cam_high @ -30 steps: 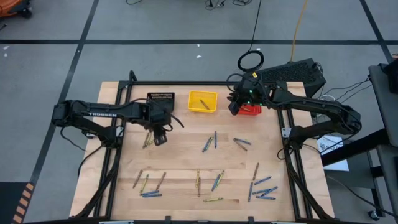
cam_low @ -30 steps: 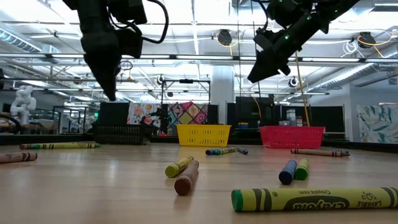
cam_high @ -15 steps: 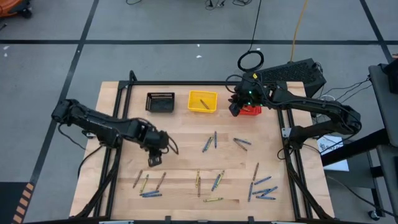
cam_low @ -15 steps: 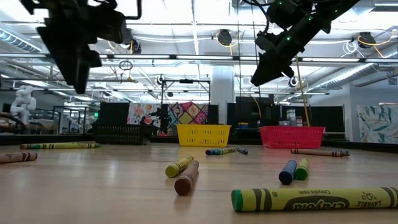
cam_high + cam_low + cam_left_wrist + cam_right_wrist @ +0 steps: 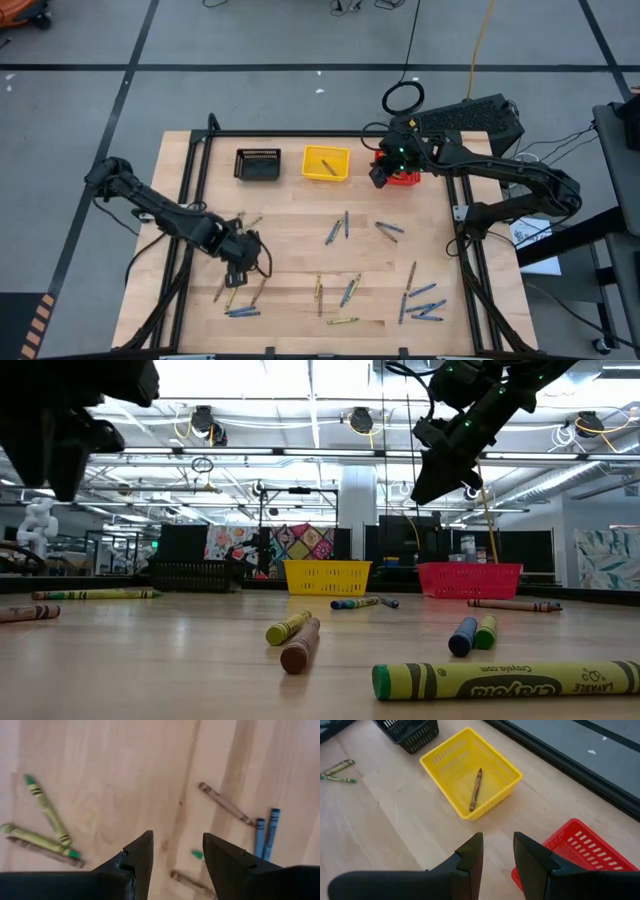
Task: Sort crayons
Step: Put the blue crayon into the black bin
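Near the desk's front-left corner, left gripper (image 5: 237, 274) now low over scattered crayons (image 5: 238, 297), moved there from the black basket (image 5: 258, 164), fingers part open and empty: next pickup likely. Right gripper (image 5: 378, 175), half-open, empty, waiting by red basket (image 5: 406, 179).

Overhead, table-level, two downward wrist views
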Controlling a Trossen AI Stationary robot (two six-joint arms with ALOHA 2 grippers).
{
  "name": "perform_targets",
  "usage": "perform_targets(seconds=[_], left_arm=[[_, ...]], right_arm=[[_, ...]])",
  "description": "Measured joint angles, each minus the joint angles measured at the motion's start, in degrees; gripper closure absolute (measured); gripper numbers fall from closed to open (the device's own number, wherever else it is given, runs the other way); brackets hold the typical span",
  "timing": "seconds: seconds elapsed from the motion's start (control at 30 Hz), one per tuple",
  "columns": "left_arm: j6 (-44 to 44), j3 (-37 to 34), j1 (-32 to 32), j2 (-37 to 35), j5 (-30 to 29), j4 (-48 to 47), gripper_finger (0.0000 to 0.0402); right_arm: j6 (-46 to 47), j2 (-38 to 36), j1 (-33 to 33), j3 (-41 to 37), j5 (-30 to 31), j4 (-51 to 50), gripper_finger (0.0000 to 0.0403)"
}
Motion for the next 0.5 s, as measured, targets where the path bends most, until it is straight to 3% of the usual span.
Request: perform_targets(seconds=[0.27,0.5], left_arm=[[-1.45,-0.07,-6.43,8.19,1.57,6.67,0.0233],[-10.89,-0.07,-11.17,13.37,2.62,11.23,0.0233]], right_arm=[[2.84,0.00,0.00,0.00,-0.02,-0.31,0.0307],[7.00,0.00,0.00,0.00,-0.04,-1.64,0.0307]])
